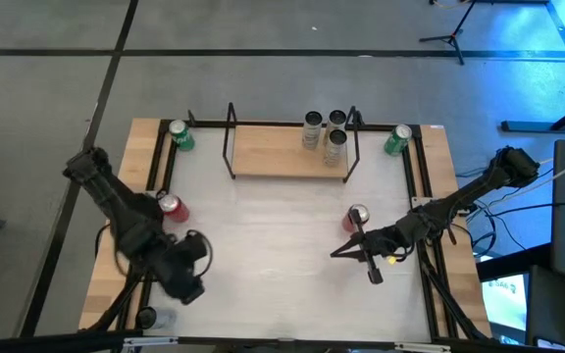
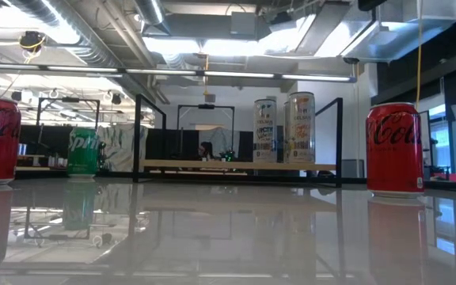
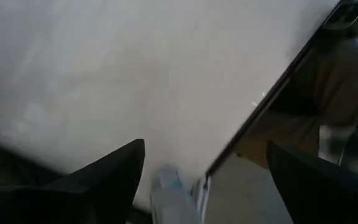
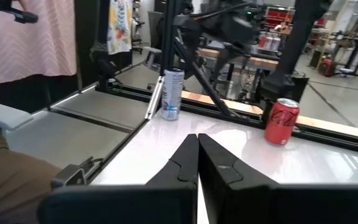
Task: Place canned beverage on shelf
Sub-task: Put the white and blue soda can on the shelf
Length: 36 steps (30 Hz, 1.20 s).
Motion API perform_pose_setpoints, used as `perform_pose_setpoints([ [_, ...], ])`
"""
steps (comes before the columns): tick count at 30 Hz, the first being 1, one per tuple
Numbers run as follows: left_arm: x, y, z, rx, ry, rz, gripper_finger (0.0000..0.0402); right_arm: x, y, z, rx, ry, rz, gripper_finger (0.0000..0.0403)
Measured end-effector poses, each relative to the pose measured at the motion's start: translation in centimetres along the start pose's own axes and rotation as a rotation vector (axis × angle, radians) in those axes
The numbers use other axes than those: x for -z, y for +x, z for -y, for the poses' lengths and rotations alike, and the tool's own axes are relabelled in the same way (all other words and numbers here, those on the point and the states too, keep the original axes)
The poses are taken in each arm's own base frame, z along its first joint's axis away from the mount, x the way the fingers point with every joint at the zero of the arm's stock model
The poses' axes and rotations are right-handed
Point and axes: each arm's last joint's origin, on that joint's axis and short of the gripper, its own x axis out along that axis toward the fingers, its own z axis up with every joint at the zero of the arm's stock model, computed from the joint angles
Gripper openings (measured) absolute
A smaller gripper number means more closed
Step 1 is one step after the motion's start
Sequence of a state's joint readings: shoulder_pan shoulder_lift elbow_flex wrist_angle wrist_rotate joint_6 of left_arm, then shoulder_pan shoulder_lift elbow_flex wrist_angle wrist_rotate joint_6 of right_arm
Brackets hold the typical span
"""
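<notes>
The shelf (image 1: 287,153), a light-wood board with black wire ends, stands at the table's far middle with three silver cans (image 1: 324,132) on its right part. Red cans stand on the table at the left (image 1: 172,207) and right (image 1: 356,218), green cans at the far left (image 1: 180,137) and far right (image 1: 397,140). A pale silver-blue can (image 4: 172,93) stands upright at the near left corner. My left gripper (image 3: 206,144) hovers open above the table near that can (image 3: 169,198), pointing steeply down. My right gripper (image 4: 197,140) is shut and level, just on the near side of the right red can.
Black rails run along the table's left (image 1: 155,172) and right (image 1: 422,186) sides. A person in a pink top (image 4: 30,37) stands beyond the table's near edge. The white middle of the table (image 1: 263,235) carries nothing.
</notes>
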<state>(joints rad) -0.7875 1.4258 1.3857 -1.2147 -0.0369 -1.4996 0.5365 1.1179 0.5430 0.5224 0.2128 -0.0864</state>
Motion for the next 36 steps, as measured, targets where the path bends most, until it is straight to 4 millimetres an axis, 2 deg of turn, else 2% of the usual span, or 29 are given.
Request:
perform_pose_setpoints([
  [5, 3.4, -0.2, -0.4, -0.041, -0.104, -0.043, 0.0326, 0.0, 0.0, 0.1, 0.038, -0.001, -0.004, 0.0005],
  [11, 6.3, -0.5, -0.8, -0.067, -0.186, -0.095, 0.0326, 0.0, 0.0, 0.1, 0.048, -0.004, -0.004, 0.0005],
  [17, 7.9, -0.6, -1.3, -0.110, -0.223, -0.119, 0.0326, 0.0, 0.0, 0.1, 0.047, -0.017, -0.005, 0.0005],
  [26, 10.8, 0.7, -0.6, -0.110, -0.261, -0.160, 0.0326, 0.0, 0.0, 0.1, 0.047, -0.027, -0.005, 0.0005],
  [36, 12.6, 1.9, 0.1, -0.076, -0.265, -0.148, 0.0326, 0.0, 0.0, 0.2, 0.065, -0.051, -0.007, 0.0005],
])
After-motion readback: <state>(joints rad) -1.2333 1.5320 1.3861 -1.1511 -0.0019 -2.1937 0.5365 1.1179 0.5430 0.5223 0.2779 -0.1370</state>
